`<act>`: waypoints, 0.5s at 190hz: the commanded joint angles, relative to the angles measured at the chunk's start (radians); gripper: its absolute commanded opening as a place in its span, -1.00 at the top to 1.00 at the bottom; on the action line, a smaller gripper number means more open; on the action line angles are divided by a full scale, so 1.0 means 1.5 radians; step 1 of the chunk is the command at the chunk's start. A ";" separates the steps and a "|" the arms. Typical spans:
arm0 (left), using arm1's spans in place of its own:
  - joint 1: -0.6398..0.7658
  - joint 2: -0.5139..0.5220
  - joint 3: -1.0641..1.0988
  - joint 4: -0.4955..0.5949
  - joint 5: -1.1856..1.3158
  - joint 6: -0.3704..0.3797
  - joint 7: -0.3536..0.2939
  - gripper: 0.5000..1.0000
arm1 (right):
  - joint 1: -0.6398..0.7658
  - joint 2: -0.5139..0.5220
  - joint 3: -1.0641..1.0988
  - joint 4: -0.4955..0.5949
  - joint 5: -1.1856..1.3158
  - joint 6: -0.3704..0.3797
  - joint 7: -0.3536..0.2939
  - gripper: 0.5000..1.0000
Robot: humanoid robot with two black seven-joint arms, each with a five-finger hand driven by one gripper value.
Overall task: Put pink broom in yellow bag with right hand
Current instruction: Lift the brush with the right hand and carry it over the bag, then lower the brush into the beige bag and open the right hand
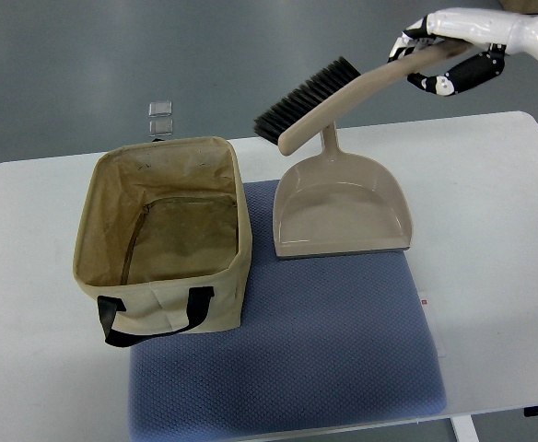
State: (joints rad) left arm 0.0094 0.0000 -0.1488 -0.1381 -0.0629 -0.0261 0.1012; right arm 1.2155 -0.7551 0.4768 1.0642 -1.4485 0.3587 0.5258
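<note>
My right hand comes in from the top right corner and is shut on the handle of a beige-pink broom. The broom hangs in the air, tilted, with its black bristles pointing up-left above the far edge of the table. The yellowish fabric bag stands open on the left of the mat, with black handles at its front. The broom head is to the right of the bag's far right corner, apart from it. The left hand is out of view.
A matching dustpan lies on the blue-grey mat right of the bag, under the broom. The white table carries the mat. Small clear squares lie on the floor beyond the table.
</note>
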 commanded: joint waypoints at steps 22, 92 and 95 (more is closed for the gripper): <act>0.000 0.000 0.000 0.000 0.000 0.000 0.000 -1.00 | 0.082 0.132 -0.009 -0.049 -0.011 0.021 -0.004 1.00; 0.000 0.000 0.000 0.000 0.000 0.000 0.000 -1.00 | 0.101 0.338 -0.055 -0.107 -0.074 0.014 -0.027 1.00; 0.000 0.000 0.000 0.000 0.000 0.000 0.000 -1.00 | 0.101 0.341 -0.058 -0.108 -0.077 0.013 -0.027 1.00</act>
State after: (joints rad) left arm 0.0093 0.0000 -0.1488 -0.1381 -0.0629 -0.0261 0.1012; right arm 1.3725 -0.3083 0.4193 0.9216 -1.5265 0.3859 0.4853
